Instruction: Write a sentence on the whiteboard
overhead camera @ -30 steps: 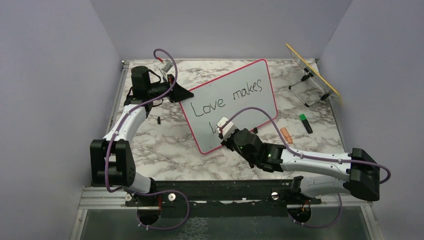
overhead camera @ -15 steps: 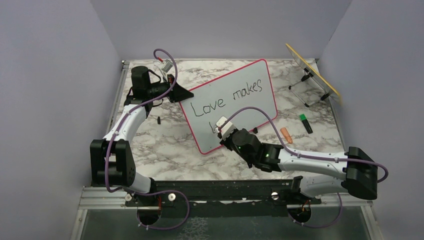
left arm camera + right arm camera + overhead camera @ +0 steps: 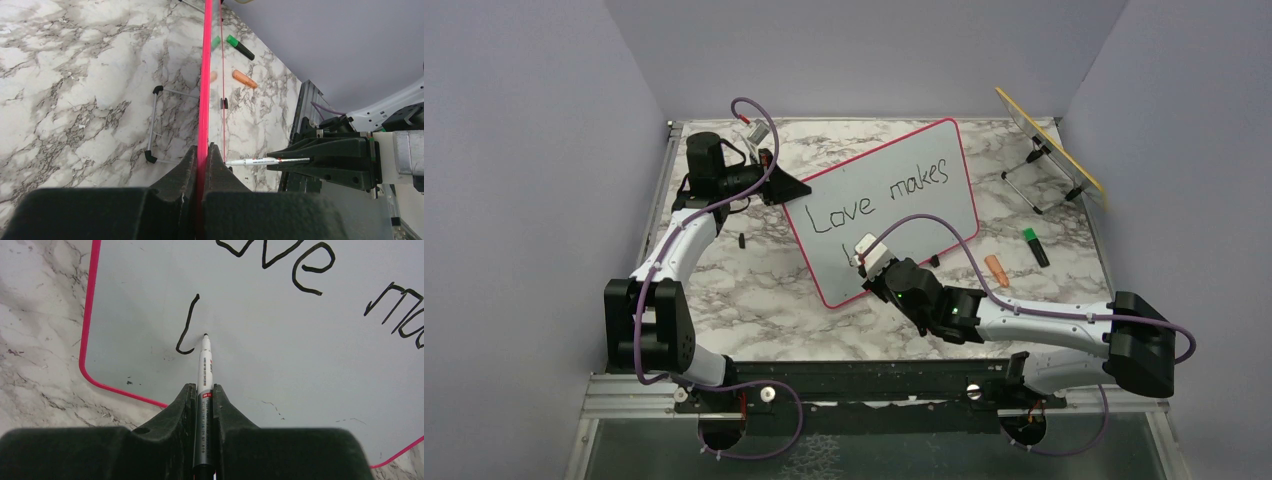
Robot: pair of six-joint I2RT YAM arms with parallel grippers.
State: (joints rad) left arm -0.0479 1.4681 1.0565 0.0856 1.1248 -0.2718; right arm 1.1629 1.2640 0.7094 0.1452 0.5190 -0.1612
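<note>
1. Surface: a grey-veined white marble tabletop [image 3: 744, 290] is enclosed by plain lilac walls [image 3: 854, 50].
2. The whiteboard [image 3: 959, 205] is found at table centre; its 9 o'clock edge is clamped by the left gripper [image 3: 202, 150].
3. The sentence [image 3: 921, 182] reads "Love makes", with a lone "l" below.
4. The right gripper [image 3: 202, 392] is closed on a marker [image 3: 204, 360], tip at the board beside that "l".
5. A green pen [image 3: 1035, 246] and an orange cap [image 3: 996, 269] are noted at 3 o'clock.

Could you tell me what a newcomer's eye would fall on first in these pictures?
The pink-framed whiteboard mid-table, with "Love makes" in black handwriting. At its lower part the right gripper holds a marker, tip by a lone "l" stroke, while the left gripper clamps the board's edge.
</note>
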